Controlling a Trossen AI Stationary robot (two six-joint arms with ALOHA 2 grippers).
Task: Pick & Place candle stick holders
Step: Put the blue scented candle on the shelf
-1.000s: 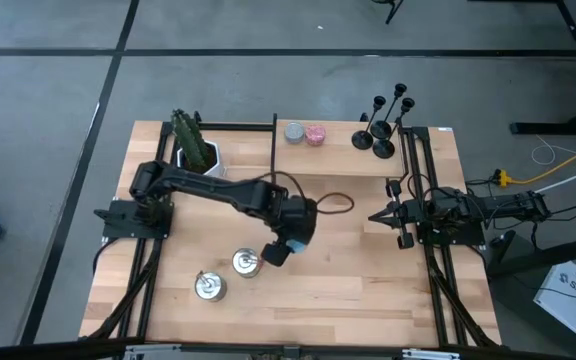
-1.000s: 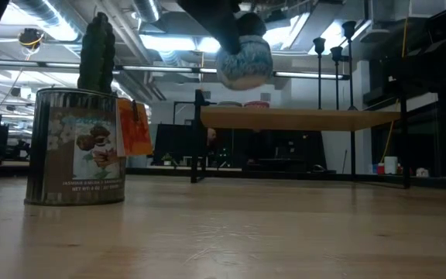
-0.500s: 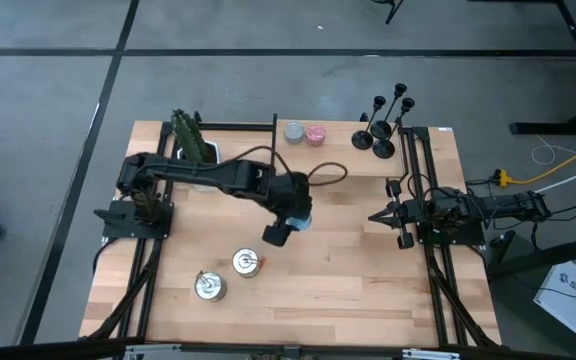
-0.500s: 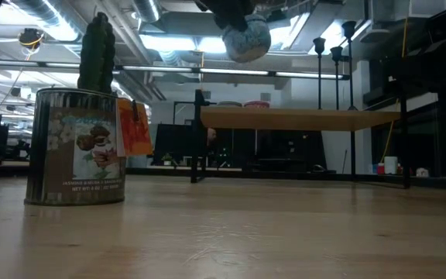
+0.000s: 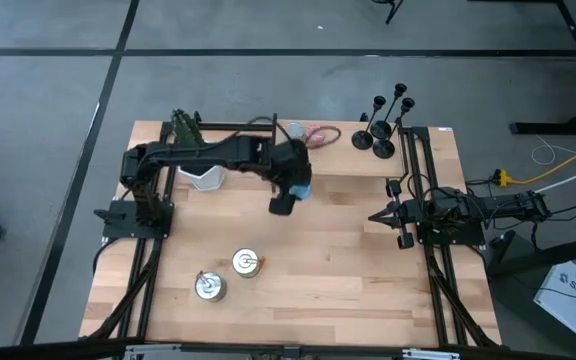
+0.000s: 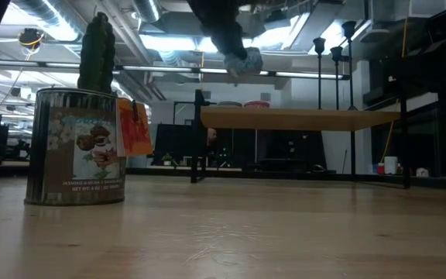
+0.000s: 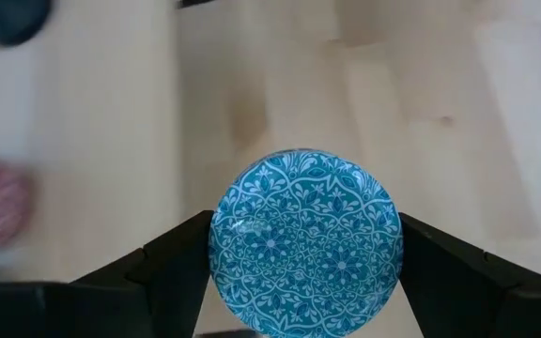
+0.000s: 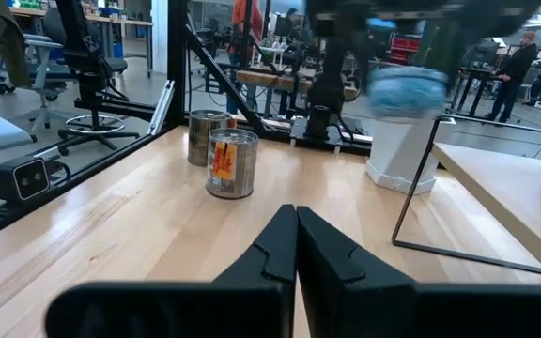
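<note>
Candle stick holders (image 5: 383, 128) stand apart; left hand (image 5: 290, 192) raised.

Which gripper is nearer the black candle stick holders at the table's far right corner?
Right, slightly. The left gripper, holding a blue patterned candle, hovers farther from the candle stick holders; the shut right gripper waits nearer the front.

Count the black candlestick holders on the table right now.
3 show clearly: candlestick holders clustered at the far right corner of the table, one, one nearest the right arm, one farthest back. A fourth may be hidden among them.
</note>
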